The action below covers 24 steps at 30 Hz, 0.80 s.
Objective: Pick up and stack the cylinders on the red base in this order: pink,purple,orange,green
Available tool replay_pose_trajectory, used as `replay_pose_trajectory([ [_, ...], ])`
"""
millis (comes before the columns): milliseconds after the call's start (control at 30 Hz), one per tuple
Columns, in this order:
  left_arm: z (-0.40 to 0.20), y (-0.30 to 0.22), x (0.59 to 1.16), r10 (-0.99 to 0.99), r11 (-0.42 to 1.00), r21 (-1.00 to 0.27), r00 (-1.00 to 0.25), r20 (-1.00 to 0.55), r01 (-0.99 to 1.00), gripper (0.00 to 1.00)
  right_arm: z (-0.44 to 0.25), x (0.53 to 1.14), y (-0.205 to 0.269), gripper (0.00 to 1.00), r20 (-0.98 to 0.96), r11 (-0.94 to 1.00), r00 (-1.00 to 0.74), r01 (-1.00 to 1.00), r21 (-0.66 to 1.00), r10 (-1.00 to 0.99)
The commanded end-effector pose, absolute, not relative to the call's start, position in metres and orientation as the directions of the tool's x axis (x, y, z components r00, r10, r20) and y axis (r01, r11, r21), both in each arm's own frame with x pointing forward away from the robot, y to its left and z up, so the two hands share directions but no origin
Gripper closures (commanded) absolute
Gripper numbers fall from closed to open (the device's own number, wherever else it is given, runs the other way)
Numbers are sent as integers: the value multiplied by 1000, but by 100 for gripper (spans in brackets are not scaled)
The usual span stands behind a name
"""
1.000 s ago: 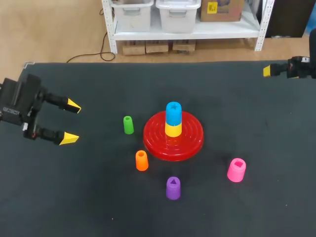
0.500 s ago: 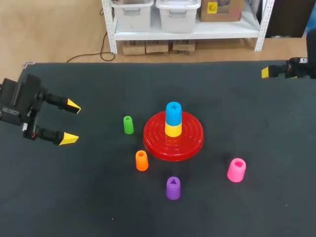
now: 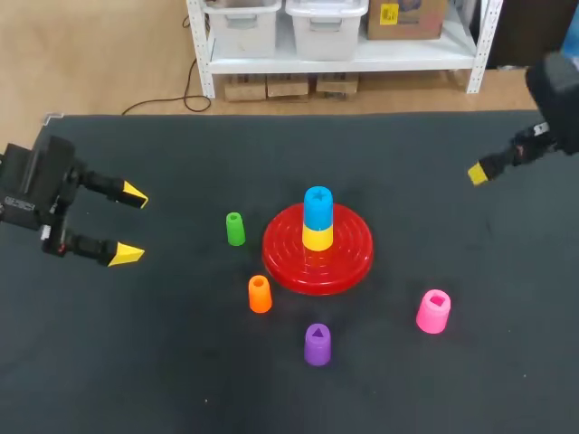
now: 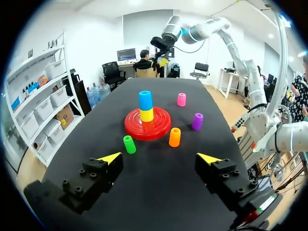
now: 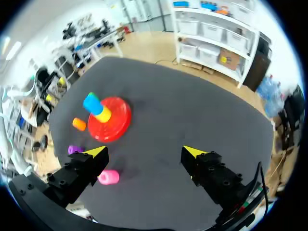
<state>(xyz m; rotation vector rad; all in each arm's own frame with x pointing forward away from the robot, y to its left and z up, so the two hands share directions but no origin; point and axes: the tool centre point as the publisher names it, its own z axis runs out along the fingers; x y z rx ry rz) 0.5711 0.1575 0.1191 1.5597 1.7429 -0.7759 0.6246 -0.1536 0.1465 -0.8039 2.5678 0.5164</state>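
Note:
The red base (image 3: 288,260) sits mid-table with a blue cylinder (image 3: 317,206) stacked on a yellow one (image 3: 317,238). Around it stand the green (image 3: 235,228), orange (image 3: 260,294), purple (image 3: 317,344) and pink (image 3: 433,311) cylinders, all upright. My left gripper (image 3: 131,224) hangs open and empty at the left edge, well short of the green cylinder (image 4: 129,144). High over the far right, my right gripper (image 5: 144,152) is open and empty, looking down on the base (image 5: 121,111) and the pink cylinder (image 5: 109,177). Only one of its fingertips (image 3: 478,173) shows in the head view.
The dark table (image 3: 163,362) has bare cloth on all sides of the base. My right arm (image 4: 166,41) shows far beyond the stack in the left wrist view.
My right gripper has swung down and a little left from the far right edge, over the table. The left arm and all cylinders have stayed put.

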Motion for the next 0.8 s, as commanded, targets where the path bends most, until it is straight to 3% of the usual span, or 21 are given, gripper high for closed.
replay_pose_trajectory([
  [33,118,158,570,596,112,4,-64,-800,994,0,152,597,-152,0,-452,746,-730,-639,187,-512],
  [367,118,158,570,596,112,4,-64,-800,994,0,100,580,-139,0,-336,682,-694,-710,175,-636],
  [800,118,158,570,596,112,4,-64,-800,994,0,113,552,-110,0,-323,676,-672,-727,119,-666],
])
